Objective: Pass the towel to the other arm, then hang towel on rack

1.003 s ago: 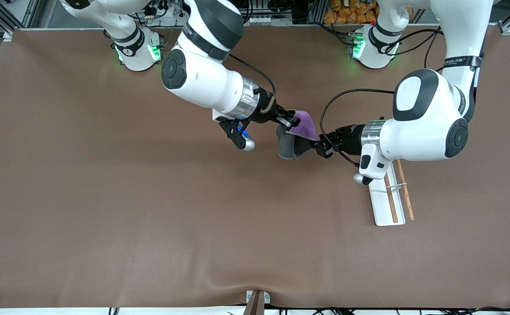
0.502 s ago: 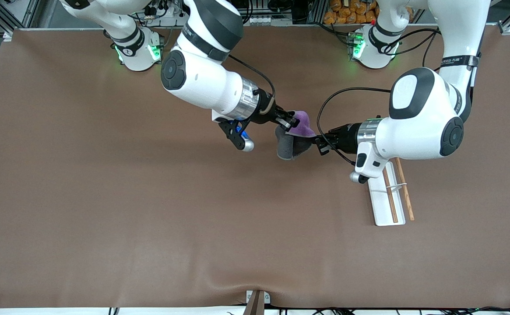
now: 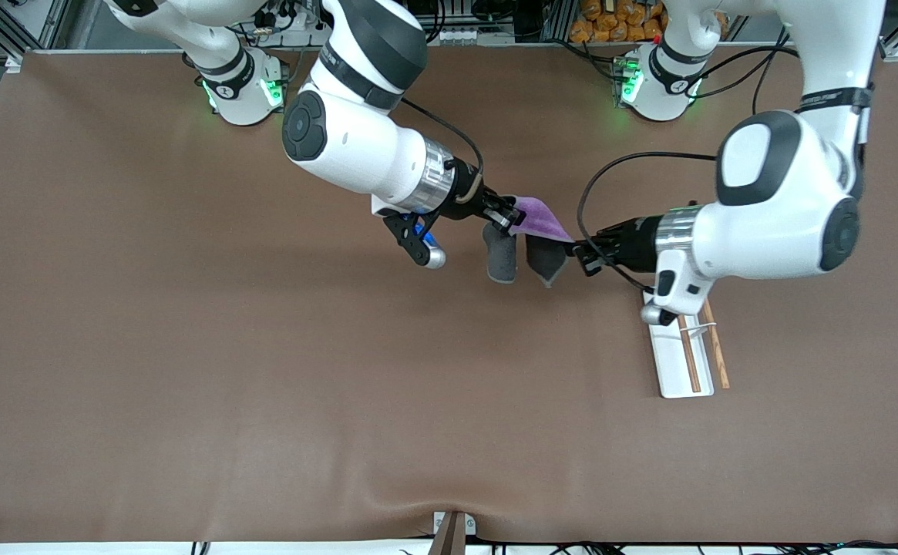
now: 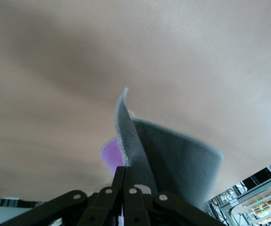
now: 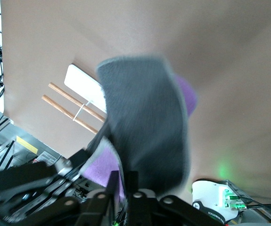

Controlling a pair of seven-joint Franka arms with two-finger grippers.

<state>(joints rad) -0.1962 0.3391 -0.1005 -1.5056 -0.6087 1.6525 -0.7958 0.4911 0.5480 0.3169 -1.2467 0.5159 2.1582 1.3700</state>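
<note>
While both grippers, right (image 3: 504,218) and left (image 3: 581,254), have jaws clamped on opposite edges, the towel (image 3: 539,228) hangs stretched above the desk (image 3: 186,347) near the rack (image 3: 687,354): soft, light, floppy; best pinched at an edge.

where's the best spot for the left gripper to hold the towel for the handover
Best at the free edge toward the left arm's end of the table, coming in sideways. The towel is stretched in the air between both grippers: the right gripper pinches one edge, the left gripper is shut on the other. Its corners droop between them, so only that taut edge offers a firm pinch.
</note>
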